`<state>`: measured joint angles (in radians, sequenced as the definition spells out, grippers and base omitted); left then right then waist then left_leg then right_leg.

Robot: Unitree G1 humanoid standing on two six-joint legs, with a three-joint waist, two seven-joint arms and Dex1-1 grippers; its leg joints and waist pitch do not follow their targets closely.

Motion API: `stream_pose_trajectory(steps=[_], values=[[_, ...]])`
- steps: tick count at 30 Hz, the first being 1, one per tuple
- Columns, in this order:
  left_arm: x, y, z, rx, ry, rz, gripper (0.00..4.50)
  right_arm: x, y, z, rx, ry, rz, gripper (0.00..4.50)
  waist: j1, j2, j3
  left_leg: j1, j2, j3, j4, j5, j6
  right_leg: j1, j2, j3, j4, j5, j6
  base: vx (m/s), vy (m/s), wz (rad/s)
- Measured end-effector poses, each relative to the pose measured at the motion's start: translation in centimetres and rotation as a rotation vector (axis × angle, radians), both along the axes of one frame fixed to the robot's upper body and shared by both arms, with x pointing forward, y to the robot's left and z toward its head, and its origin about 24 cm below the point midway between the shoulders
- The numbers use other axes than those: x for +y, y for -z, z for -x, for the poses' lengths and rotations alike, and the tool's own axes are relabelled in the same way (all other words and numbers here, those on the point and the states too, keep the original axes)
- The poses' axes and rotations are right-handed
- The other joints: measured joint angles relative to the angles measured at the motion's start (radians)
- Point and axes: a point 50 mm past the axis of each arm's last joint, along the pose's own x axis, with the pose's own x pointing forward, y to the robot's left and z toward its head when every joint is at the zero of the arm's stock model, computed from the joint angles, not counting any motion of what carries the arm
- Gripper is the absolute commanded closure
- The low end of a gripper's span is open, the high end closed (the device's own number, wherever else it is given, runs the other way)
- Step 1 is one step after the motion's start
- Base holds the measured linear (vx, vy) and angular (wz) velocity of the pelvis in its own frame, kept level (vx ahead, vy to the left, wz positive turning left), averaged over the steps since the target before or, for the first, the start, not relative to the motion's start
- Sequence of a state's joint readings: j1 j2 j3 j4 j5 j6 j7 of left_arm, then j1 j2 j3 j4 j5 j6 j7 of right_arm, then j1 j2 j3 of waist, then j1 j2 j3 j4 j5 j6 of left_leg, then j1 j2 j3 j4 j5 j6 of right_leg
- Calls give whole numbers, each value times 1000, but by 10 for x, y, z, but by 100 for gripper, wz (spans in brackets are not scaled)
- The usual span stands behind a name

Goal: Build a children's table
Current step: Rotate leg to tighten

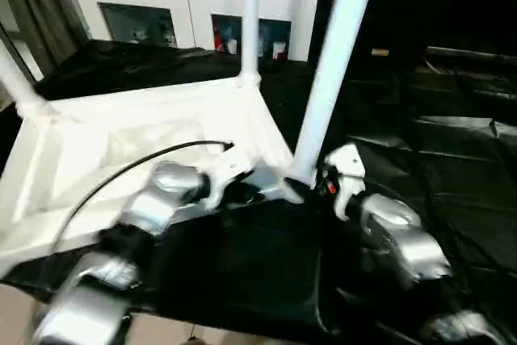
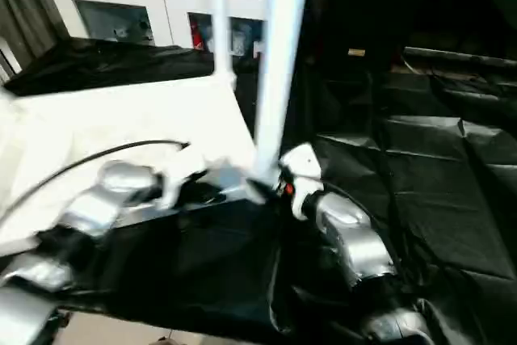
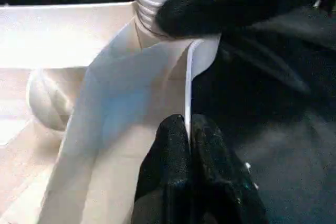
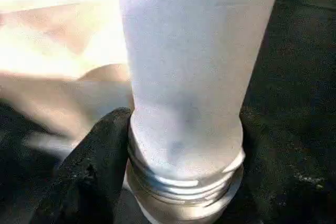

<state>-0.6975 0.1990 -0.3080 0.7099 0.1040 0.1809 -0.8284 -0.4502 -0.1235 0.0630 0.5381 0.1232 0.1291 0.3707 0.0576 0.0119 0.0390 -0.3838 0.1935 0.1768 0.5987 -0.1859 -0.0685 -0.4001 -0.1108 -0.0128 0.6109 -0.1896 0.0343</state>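
The right tool (image 4: pixel 184 182) clasps the near leg (image 1: pixel 331 70) at its threaded base; the left tool (image 3: pixel 188 135) pinches the table top's (image 1: pixel 121 167) rim. The thread apparently is not fully seated, so the leg should stay upright while turned.

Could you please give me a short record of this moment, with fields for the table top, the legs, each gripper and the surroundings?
table top: white table top, lying underside up on a black sheet
legs standing: far leg and another leg at the top's left corner, both upright
near leg: near leg upright at the near right corner, its threaded base still showing
left gripper: left gripper shut on the table top's thin rim
right gripper: right gripper shut on the near leg, just above the threads
background: white cabinet with glass doors
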Motion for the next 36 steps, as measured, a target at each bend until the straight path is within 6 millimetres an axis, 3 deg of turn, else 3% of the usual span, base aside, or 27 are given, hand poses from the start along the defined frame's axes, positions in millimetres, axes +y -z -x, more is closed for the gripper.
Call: stream_pose_trajectory(steps=[5, 6, 10, 11, 15, 21, 26, 34, 35, 36], values=[[-14, 0, -1, -1, -27, 17, 450, 4, 0, -4, -2, 64, -20, 175, 3, 2, -1, 0, 0, -1, -1, 0, 0, 0, 0, -1, -1, -1, 1, 0, 0, 0], [-14, 0, -1, -1, -27, 17, 450, 4, -1, -4, -3, 63, -21, 120, 3, 2, -1, 0, 0, -1, -1, 0, 0, 0, 0, -2, -1, -1, 1, 0, 0, 0], [-7, 0, -1, 0, -10, 8, 450, 4, 0, -2, -4, 23, -66, 97, 0, 2, -1, 0, 0, -2, -2, 0, 0, 0, 0, -2, -1, -1, 1, 0, 0, 0], [-4, -1, -1, 0, 1, 6, 450, 4, 0, -2, -5, 0, -69, 72, -2, 2, -1, 0, 0, -2, -2, 0, 0, 0, 1, -2, -1, -1, 1, 0, 0, 0], [14, -1, 5, 22, 103, 4, 450, -2, 1, 7, -22, -144, -20, 72, -4, 2, -1, 0, 0, -3, -5, 0, 0, -1, 1, -2, -2, -1, 2, 0, 0, 0], [36, -4, 21, 105, 269, 18, 450, -13, -4, 25, -30, -428, 38, 72, 6, 2, 0, -2, 0, -2, -6, 0, 0, -3, 1, -2, -2, -3, 3, 0, 0, 0], [48, -4, 27, 174, 315, 30, 450, -16, -3, 37, -14, -581, 70, 72, 6, 1, 0, -2, 0, 1, -6, 1, 1, -3, 0, -1, -3, -3, 3, 0, 0, 0], [54, -5, 30, 194, 326, 32, 450, -10, -2, 40, -3, -620, 20, 87, 4, -2, 2, -2, 1, 0, -6, 1, 1, -3, 1, -1, -3, -3, 3, 0, 0, 0], [54, -5, 30, 197, 326, 33, 450, -9, -3, 39, -5, -620, 6, 119, 4, -2, 2, -2, 1, 0, -6, 1, 1, -3, 1, -1, -3, -3, 3, 0, 0, 0], [54, -5, 30, 198, 327, 33, 450, -8, -3, 39, -7, -620, 0, 123, 4, -2, 2, -2, 1, 0, -6, 1, 1, -3, 1, -1, -3, -3, 3, 0, 0, 0]])
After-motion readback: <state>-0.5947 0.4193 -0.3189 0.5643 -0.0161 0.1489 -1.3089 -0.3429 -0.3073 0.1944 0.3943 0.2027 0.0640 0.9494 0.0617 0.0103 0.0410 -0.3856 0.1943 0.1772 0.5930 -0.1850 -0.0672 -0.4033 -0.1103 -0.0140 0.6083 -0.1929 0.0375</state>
